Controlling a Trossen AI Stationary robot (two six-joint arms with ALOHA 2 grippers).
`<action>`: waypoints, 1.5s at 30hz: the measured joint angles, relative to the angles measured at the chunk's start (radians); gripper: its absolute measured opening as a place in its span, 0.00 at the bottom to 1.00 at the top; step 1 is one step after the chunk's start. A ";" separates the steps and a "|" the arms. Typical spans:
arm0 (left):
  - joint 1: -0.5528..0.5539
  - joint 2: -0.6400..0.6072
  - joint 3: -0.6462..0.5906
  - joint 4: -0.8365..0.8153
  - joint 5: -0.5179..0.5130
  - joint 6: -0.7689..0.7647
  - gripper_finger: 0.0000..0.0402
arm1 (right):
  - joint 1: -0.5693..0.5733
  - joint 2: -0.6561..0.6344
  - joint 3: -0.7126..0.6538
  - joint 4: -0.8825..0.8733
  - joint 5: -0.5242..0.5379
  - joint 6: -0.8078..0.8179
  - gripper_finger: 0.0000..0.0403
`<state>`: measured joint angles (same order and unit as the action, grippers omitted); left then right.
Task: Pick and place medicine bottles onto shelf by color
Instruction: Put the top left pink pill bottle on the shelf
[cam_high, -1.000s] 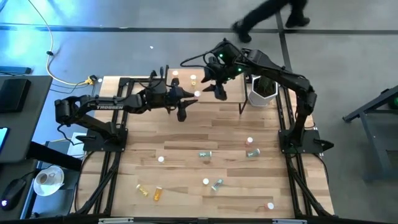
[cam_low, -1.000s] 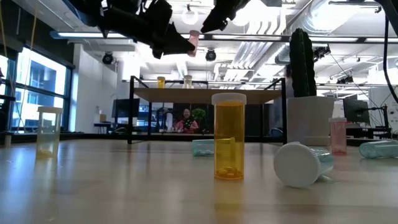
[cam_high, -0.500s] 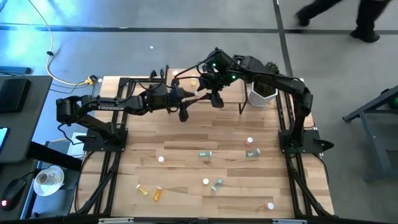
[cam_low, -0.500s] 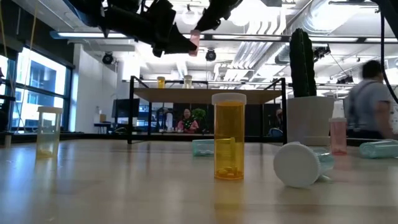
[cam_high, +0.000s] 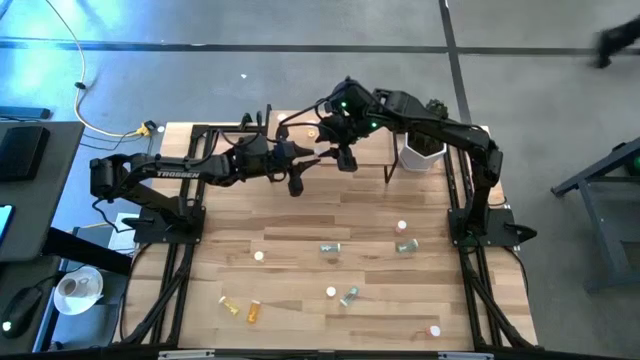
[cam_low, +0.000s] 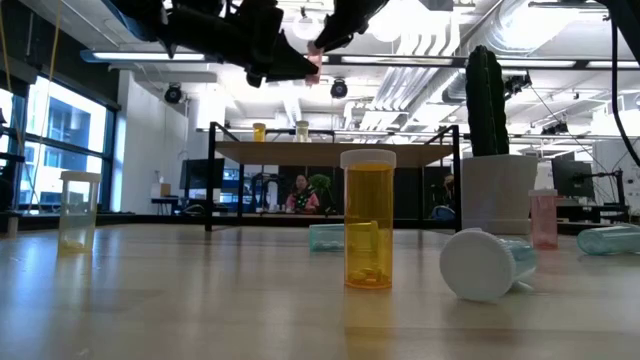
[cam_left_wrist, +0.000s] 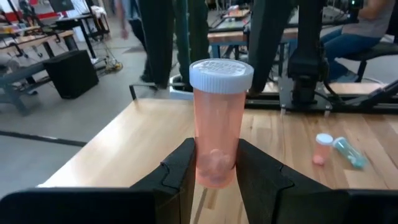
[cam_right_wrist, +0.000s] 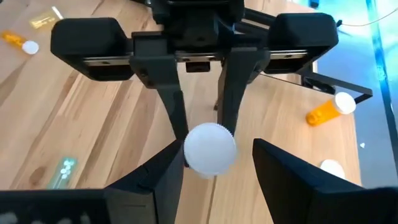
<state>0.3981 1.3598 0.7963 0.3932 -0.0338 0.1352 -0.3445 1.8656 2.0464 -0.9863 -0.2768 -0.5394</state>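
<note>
My left gripper (cam_high: 312, 154) is shut on a pink bottle (cam_left_wrist: 217, 124) with a white cap, held high above the table's far middle, in front of the shelf (cam_low: 330, 150). The bottle also shows in the low view (cam_low: 315, 64). My right gripper (cam_high: 340, 156) is open and points down over the bottle. Its fingers stand on either side of the white cap (cam_right_wrist: 209, 148); whether one touches it I cannot tell. Two bottles (cam_low: 259, 131) (cam_low: 302, 130) stand on the shelf board. My left gripper pinches the pink bottle's lower body (cam_left_wrist: 214, 169) between its two fingers (cam_left_wrist: 181, 171). The fingers come level from the table's left. The bottle stands upright in the hold, cap up, lifted clear of the table and the shelf.
Several loose bottles are on the near half of the table: an upright orange one (cam_low: 368, 220), a yellow one (cam_low: 78, 210), a green one lying down (cam_low: 485, 262), a pink one (cam_low: 543, 215). A white cactus pot (cam_high: 422, 148) stands at the far right.
My right gripper has moved only slightly, closer to the pink bottle, and now straddles its cap. My left gripper has kept its hold on the bottle and risen a little.
</note>
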 joint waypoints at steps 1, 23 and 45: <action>0.000 0.000 0.000 0.010 0.000 0.000 0.23 | 0.001 0.000 0.000 0.000 -0.003 0.000 0.45; 0.000 0.000 0.001 0.022 -0.004 0.000 0.23 | 0.005 -0.001 0.000 0.026 -0.021 -0.003 0.39; 0.001 0.000 0.001 0.029 -0.031 0.028 0.28 | 0.005 -0.003 0.000 0.027 0.018 0.008 0.27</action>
<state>0.3988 1.3594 0.7971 0.4221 -0.0643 0.1631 -0.3393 1.8629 2.0464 -0.9589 -0.2590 -0.5317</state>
